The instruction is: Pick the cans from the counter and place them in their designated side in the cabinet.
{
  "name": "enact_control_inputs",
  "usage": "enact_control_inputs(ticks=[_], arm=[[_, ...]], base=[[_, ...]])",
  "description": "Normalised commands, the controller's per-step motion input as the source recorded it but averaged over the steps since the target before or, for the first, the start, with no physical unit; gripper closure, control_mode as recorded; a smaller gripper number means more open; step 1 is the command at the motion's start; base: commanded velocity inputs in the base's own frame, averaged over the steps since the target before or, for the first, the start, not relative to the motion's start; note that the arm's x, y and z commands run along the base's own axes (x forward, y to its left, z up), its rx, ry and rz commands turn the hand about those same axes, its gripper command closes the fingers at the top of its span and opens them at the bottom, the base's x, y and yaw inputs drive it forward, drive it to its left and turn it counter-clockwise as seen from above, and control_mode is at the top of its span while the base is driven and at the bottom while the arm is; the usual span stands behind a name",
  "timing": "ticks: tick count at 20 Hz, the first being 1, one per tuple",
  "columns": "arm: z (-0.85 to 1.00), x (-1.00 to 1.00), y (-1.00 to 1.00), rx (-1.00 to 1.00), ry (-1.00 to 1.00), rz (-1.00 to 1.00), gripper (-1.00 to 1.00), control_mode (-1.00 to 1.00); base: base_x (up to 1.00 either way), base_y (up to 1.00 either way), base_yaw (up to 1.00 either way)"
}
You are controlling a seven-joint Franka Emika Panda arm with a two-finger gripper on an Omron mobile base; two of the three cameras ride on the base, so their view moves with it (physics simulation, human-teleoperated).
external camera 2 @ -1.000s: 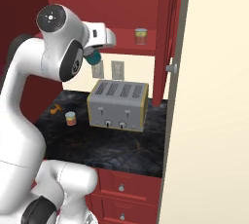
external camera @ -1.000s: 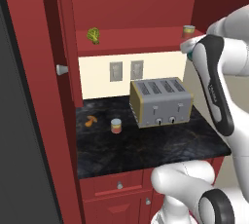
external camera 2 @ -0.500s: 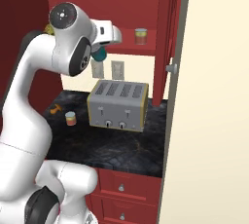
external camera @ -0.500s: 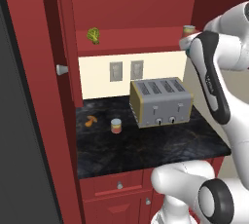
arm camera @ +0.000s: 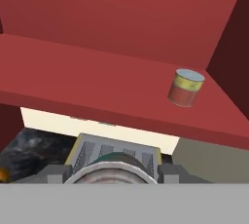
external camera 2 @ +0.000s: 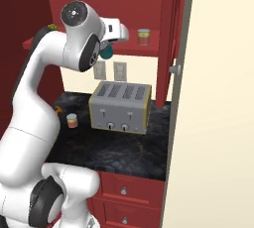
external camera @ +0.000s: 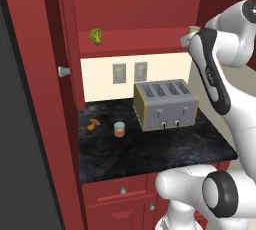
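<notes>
The gripper [arm camera: 115, 172] sits at the bottom centre of the hand view, its fingers [arm camera: 168, 170] spread wide around a teal can [arm camera: 115, 162] whose silvery top fills the gap between them. In the right base view the same teal can [external camera 2: 105, 51] peeks out just below the white hand, upper centre of the frame, raised in front of the cabinet [external camera 2: 163, 4].

A red-and-yellow can [arm camera: 186, 87] stands upright on the shelf [arm camera: 87, 84], right of centre in the hand view, near the cabinet's right wall. It shows at upper centre in the right base view [external camera 2: 144, 36] and partly behind the arm at upper right in the left base view [external camera: 192, 31]. Its label has a yellow band over red; any writing is too small to read.

A third can [external camera: 119, 129] with a red label stands on the counter [external camera: 150, 151], left of the toaster [external camera: 165, 105], at mid-frame in the left base view. An orange item [external camera: 93, 123] lies just to its left. A green lump [external camera: 96, 35] rests on the shelf's left part, upper left of that frame.
</notes>
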Motion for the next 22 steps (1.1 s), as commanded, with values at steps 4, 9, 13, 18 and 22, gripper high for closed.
enact_control_inputs(ticks=[4,9,13,18,22], arm=[[0.0,0.32,-0.07,0.0,0.03,0.0,1.0,-1.0],[0.0,0.28,-0.07,0.0,0.04,0.0,1.0,-1.0],[0.02,0.26,-0.06,0.0,0.02,0.0,1.0,-1.0],[0.0,0.3,-0.03,0.0,0.01,0.0,1.0,-1.0],[0.0,0.37,-0.02,0.0,0.01,0.0,1.0,-1.0]], base=[[0.0,0.0,0.0],[0.0,0.0,0.0],[0.0,0.0,0.0],[0.0,0.0,0.0],[0.0,0.0,0.0]])
